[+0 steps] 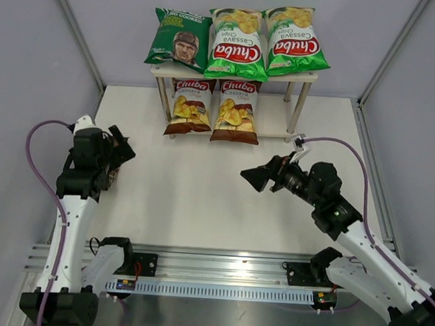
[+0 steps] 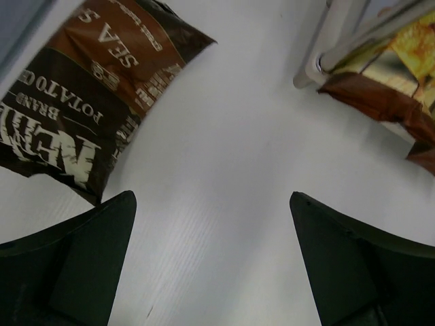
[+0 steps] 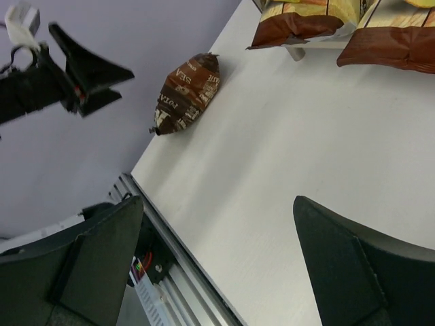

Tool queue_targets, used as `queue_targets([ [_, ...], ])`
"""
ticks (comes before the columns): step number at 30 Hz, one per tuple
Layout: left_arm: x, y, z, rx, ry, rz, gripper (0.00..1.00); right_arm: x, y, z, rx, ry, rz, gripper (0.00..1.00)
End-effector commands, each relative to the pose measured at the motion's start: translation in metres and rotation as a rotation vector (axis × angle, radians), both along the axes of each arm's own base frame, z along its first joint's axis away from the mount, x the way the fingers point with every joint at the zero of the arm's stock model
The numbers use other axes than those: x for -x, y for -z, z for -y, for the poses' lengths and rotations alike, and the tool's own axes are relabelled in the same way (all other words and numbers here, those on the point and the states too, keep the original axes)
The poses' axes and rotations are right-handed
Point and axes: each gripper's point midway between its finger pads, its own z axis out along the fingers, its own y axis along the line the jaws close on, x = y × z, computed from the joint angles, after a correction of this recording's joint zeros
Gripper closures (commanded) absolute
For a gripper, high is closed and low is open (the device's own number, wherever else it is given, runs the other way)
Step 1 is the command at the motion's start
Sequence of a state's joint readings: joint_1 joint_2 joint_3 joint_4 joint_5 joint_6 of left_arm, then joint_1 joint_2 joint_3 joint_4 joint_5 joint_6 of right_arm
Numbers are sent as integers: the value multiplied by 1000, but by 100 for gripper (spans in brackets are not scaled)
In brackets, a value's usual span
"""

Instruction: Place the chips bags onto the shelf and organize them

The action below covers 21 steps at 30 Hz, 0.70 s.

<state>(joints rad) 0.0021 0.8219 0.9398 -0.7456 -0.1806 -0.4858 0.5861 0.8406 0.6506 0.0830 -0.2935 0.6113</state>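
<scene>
The shelf (image 1: 276, 116) stands at the table's far side. On its top board lie the dark green bag with a man's face (image 1: 179, 39) and two bright green Chuba bags (image 1: 238, 42) (image 1: 295, 41). Two brown-and-white Chuba bags (image 1: 191, 106) (image 1: 236, 111) lean on the lower tier. The dark brown Kettle bag (image 2: 75, 88) lies on the table at the left and also shows in the right wrist view (image 3: 185, 102). My left gripper (image 1: 122, 146) (image 2: 211, 197) is open and empty, just beside it. My right gripper (image 1: 255, 178) (image 3: 219, 201) is open and empty over the table's middle right.
A silver shelf leg (image 2: 333, 34) and a brown Chuba bag's bottom (image 2: 387, 88) sit ahead-right of the left gripper. A metal rail (image 1: 218, 270) runs along the near edge. Grey walls enclose the table on the left, right and back.
</scene>
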Motion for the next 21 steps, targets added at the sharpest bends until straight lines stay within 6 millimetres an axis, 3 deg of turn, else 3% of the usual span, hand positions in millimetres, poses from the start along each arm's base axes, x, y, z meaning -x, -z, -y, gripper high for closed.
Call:
queue_targets([
  [1, -41, -32, -47, -49, -142, 77, 1, 22, 20, 18, 142, -36, 34, 1],
  [4, -55, -27, -74, -13, -205, 64, 1, 27, 17, 28, 182, -30, 121, 0],
  [7, -68, -13, -105, 23, -251, 60, 1, 33, 16, 22, 137, -70, 162, 1],
  [11, -65, 13, -148, 48, -335, 0, 1, 28, 38, 25, 199, -58, 110, 1],
  [13, -69, 26, -159, 68, -355, -13, 1, 26, 47, 27, 227, -46, 76, 0],
  [21, -79, 86, -192, 44, -330, -258, 1, 38, 39, 25, 201, -96, 115, 1],
])
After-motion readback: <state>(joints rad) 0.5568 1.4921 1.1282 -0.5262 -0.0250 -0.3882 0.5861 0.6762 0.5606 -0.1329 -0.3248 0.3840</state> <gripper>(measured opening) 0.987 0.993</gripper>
